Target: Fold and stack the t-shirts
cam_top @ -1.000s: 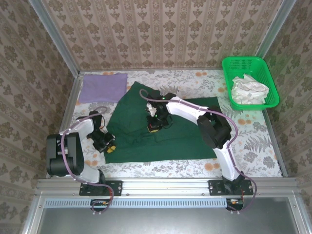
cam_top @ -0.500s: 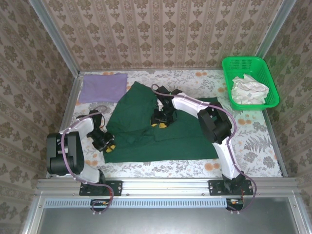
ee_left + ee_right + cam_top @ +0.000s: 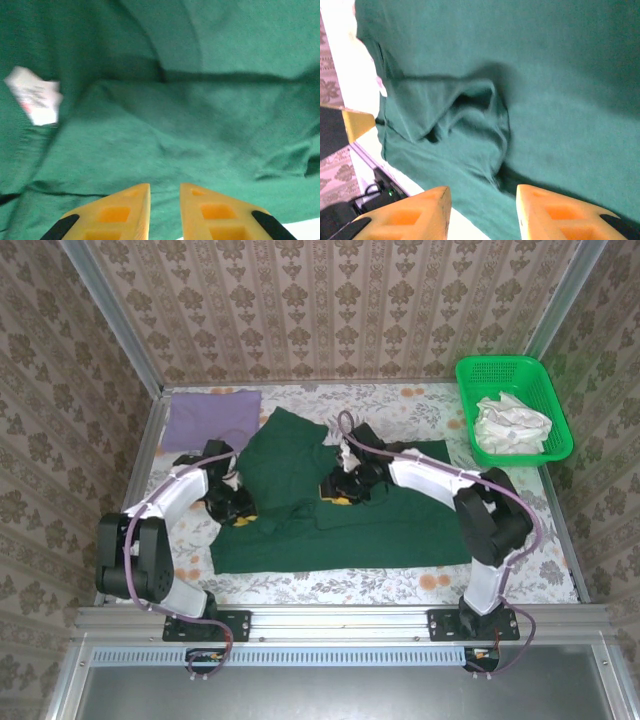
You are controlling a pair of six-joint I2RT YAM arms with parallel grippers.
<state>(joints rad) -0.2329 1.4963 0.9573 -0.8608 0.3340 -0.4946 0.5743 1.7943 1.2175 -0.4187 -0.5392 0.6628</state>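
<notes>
The dark green t-shirt point(image 3: 390, 525) lies spread over the middle of the table, rumpled near its centre. A pale lilac t-shirt point(image 3: 210, 418) lies folded flat at the back left. My left gripper point(image 3: 238, 508) hovers over the green shirt's left side. In the left wrist view its fingers point(image 3: 165, 187) stand a little apart above the green shirt point(image 3: 210, 130), near a white label point(image 3: 37, 102), with nothing between them. My right gripper point(image 3: 338, 492) is over the shirt's middle. Its fingers point(image 3: 482, 192) stand partly open above a raised fold of the green shirt point(image 3: 470, 115).
A bright green mesh basket point(image 3: 500, 362) holding crumpled white cloth point(image 3: 512, 425) stands at the back right. Patterned walls and metal posts close in the table. Floral table cover point(image 3: 520, 530) shows to the right of the green shirt.
My left gripper has moved up and right from the shirt's left edge onto the cloth. The right gripper has drifted to the right, and the shirt's lower right edge has shifted to the right.
</notes>
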